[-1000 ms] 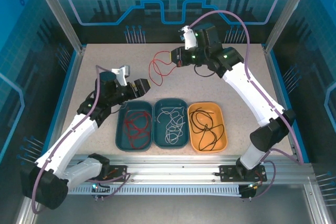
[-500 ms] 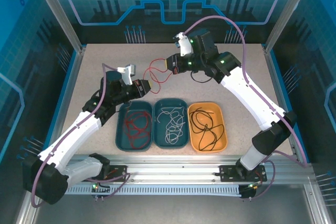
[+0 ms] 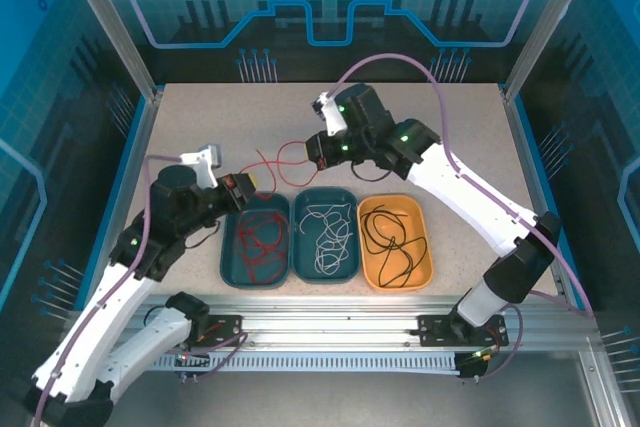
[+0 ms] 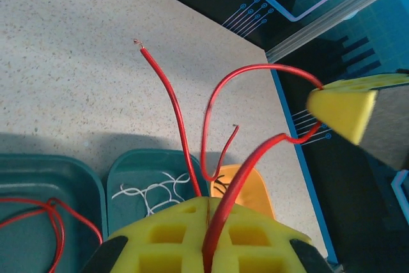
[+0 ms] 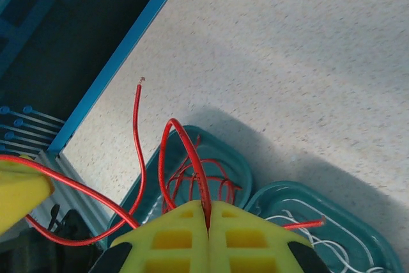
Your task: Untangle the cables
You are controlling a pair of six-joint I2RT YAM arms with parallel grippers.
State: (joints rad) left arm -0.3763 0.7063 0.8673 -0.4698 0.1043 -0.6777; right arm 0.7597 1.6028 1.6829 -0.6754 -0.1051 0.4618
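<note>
Right end effector [image 4: 342, 103] blurry at frame's right edge

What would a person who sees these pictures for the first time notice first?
Most striking is the red cable, strung in loops between the left gripper and the right gripper, both shut on it, above the table's middle. Nearer the arms' bases, three trays stand in a row: the left teal tray with red wires, the middle teal tray with white wires, the orange tray with black wires.
</note>
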